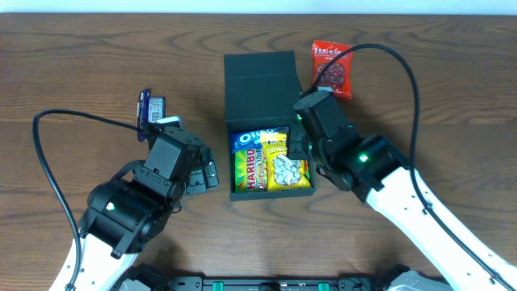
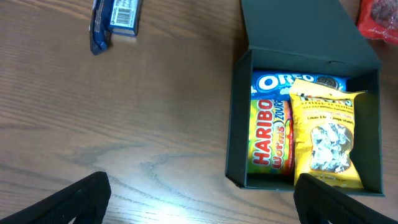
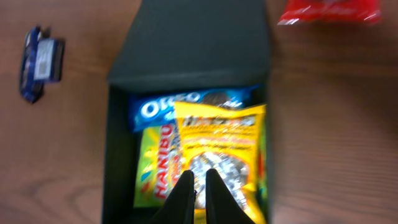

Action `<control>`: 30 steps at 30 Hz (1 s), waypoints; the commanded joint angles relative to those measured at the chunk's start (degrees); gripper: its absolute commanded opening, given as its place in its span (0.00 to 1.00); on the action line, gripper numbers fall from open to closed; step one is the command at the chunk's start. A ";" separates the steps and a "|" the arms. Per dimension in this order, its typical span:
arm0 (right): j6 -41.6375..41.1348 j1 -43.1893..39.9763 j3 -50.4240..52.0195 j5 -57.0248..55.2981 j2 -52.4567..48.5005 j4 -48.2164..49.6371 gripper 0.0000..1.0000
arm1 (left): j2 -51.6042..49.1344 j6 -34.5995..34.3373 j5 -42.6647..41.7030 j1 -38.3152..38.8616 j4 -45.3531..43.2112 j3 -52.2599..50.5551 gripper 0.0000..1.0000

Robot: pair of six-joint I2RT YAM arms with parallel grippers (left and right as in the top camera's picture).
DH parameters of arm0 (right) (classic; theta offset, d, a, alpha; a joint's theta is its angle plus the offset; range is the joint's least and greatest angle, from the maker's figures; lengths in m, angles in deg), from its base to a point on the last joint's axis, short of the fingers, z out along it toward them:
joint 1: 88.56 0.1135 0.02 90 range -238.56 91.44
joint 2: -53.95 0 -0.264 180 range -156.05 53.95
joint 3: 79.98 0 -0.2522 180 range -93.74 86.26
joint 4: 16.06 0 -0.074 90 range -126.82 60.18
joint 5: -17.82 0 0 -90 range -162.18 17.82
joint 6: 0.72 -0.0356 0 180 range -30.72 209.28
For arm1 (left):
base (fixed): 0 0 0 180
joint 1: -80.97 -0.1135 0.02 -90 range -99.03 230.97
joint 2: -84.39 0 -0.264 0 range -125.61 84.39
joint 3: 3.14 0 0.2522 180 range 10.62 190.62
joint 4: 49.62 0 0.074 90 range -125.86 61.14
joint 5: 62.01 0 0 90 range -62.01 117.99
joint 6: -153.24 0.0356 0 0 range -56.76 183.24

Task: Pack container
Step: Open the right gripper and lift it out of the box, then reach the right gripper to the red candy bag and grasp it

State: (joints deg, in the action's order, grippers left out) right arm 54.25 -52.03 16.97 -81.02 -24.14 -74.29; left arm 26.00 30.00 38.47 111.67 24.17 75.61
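Jaws of the right gripper [image 3: 199, 174] stand all but closed, with a thin slit between the two dark fingers, directly above the yellow foil packet with a clear window [image 3: 217, 134]. We cannot tell whether a fold of its film is pinched there. We read this pose as the setting-down of that packet, since it lies flat inside the box. Jaws of the left gripper [image 2: 199, 186] are spread wide and hold nothing. That arm hangs over the bare brown wooden counter [image 1: 81, 65] just left of the box, which we judge keeps it out of the other arm's way yet ready for a pick.

Next outward is the container [image 1: 260, 81], the dark teal-green matte rectangular box, resting on the counter between the two arms. Its hinged flap lid is folded back on the far side, so the cavity is open from above. Inside, the yellow packet lies on the right, overlapping a yellow-green Haribo gummy bag [image 1: 246, 170] on the left. A blue Oreo packet [image 1: 252, 139] lies crosswise at the far end, its near edge tucked under the yellow packet.

Farthest out, three items lie on the counter: a glossy red snack packet [image 1: 332, 69] beyond the lid's right corner, near the right arm, and a dark blue wrapped bar [image 1: 150, 109] and a small blue box with a barcode label well to the left, near the left arm. We judge packing over halfway, with the lid not yet closed.
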 commanded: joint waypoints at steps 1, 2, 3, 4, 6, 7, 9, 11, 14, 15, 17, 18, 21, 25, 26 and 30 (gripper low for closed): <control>1.05 -0.59 -0.44 -6.86 0.57 -0.17 0.09 | -0.07 -0.63 0.02 0.04 0.17 1.16 0.95; 1.05 -0.63 -0.44 -7.80 0.57 -0.15 0.08 | -0.07 -0.63 0.02 0.04 0.17 1.16 0.95; 1.05 -0.74 -0.44 -9.40 0.50 -0.11 0.09 | -0.07 -0.63 0.02 0.04 0.17 1.16 0.95; 1.03 -0.98 -0.44 -10.80 0.44 0.02 0.09 | -0.07 -0.63 0.02 0.04 0.17 1.16 0.95; 1.05 -1.92 -0.44 -13.55 0.26 0.55 0.36 | -0.07 -0.63 0.02 0.04 0.17 1.16 0.95; 1.44 -2.69 -0.44 -14.36 0.09 0.98 0.46 | -0.07 -0.63 0.02 0.04 0.17 1.16 0.95; 3.13 -4.52 -0.39 -14.29 -0.81 1.97 0.66 | -0.07 -0.63 0.02 0.04 0.17 1.16 0.95; 3.43 -6.73 -0.39 -14.25 -2.23 2.49 0.84 | -0.07 -0.63 0.02 0.04 0.17 1.16 0.95; 3.85 -9.99 -0.39 -14.03 -4.94 4.11 0.97 | -0.07 -0.63 0.02 0.04 0.17 1.16 0.95; 4.70 -10.84 -0.39 -14.01 -5.88 5.11 0.98 | -0.07 -0.63 0.02 0.04 0.17 1.16 0.95; 7.08 -12.59 -0.39 -13.92 -8.09 8.04 0.99 | -0.07 -0.63 0.02 0.04 0.17 1.16 0.95; 8.35 -13.25 -0.39 -13.66 -9.09 9.57 0.99 | -0.07 -0.63 0.02 0.04 0.17 1.16 0.95; 11.82 -15.23 -0.39 -13.44 -12.61 15.02 0.99 | -0.07 -0.63 0.02 0.04 0.17 1.16 0.95; 13.60 -17.79 -0.39 -12.94 -18.05 22.23 0.99 | -0.07 -0.63 0.02 0.04 0.17 1.16 0.95; 14.64 -18.36 -0.39 -12.13 -19.43 24.13 0.99 | -0.07 -0.63 0.02 0.04 0.17 1.16 0.95; 17.62 -20.63 -0.39 -8.70 -25.73 32.89 0.99 | -0.07 -0.63 0.02 0.04 0.17 1.16 0.95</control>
State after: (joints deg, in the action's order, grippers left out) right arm 68.13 -71.05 16.97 -91.88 -46.28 -44.00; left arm 26.00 30.00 38.47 111.69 24.13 75.61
